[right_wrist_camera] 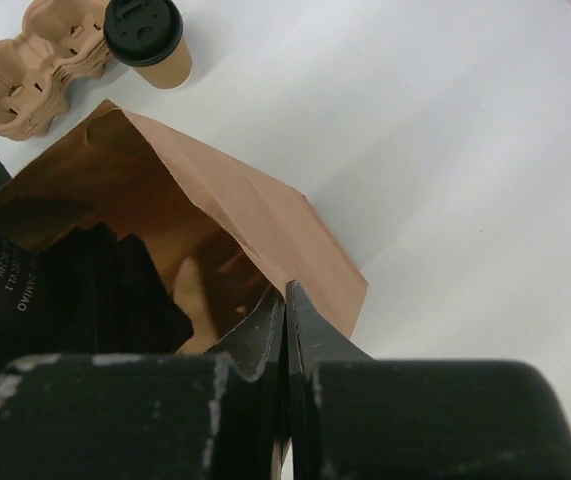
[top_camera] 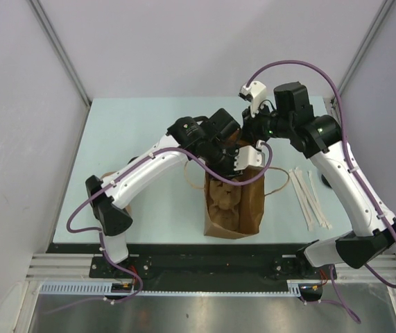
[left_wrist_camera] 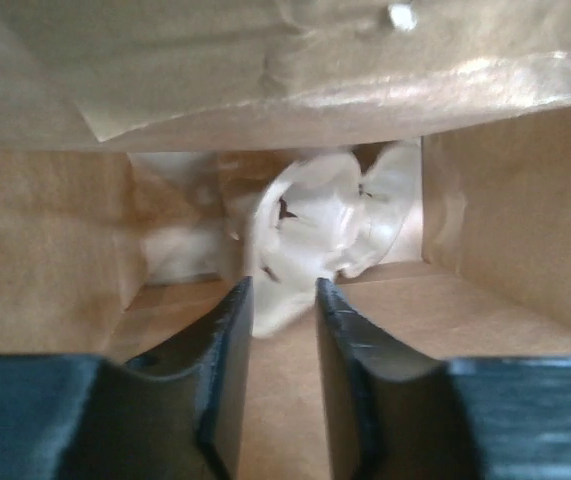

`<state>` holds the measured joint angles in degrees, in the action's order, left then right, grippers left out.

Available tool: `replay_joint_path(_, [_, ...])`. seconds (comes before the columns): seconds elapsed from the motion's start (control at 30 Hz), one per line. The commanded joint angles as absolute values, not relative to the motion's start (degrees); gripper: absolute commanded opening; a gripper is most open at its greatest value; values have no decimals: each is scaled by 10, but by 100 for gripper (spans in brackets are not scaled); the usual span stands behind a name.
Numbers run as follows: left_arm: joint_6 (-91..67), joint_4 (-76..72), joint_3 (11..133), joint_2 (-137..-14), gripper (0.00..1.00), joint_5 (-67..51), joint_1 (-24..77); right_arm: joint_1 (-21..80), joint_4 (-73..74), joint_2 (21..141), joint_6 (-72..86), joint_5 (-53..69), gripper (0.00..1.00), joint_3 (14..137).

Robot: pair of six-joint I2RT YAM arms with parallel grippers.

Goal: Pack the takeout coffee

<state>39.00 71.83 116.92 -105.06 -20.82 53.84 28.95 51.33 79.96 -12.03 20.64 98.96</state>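
Observation:
The takeout coffee point(right_wrist_camera: 150, 40), a tan cup with a black lid, stands on the table beyond the brown paper bag point(right_wrist_camera: 265, 220) in the right wrist view. In the top view the arms hide it. The bag point(top_camera: 234, 205) stands open at the table's middle. My right gripper point(right_wrist_camera: 285, 300) is shut on the bag's rim, also seen from above point(top_camera: 256, 149). My left gripper point(left_wrist_camera: 283, 300) is open and empty, reaching inside the bag point(top_camera: 236, 166). A tan pulp cup carrier point(left_wrist_camera: 315, 225) lies at the bag's bottom just beyond its fingertips.
A stack of tan pulp cup carriers point(right_wrist_camera: 30, 70) sits next to the coffee. Several white sticks point(top_camera: 310, 198) lie on the table to the bag's right. The bag's paper handle point(top_camera: 277, 182) loops out on its right side.

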Motion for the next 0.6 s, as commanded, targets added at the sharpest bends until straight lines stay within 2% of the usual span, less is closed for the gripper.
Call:
replay_joint_path(0.0, [378,689,1201,-1034,43,-196,527,287,498,795,-110,224,0,984])
replay_joint_path(0.3, [346,644,1257,-982,56,-214,527,285,500,802,-117,209,0,984])
replay_joint_path(0.4, [328,609,1256,-944,67,-231,525,286,502,804,-120,199,0,990])
replay_joint_path(0.5, [278,550,1241,-898,86,-272,503,288,506,807,-123,182,0,991])
replay_joint_path(0.57, [229,517,1232,-868,91,-294,471,289,509,807,-127,168,0,987])
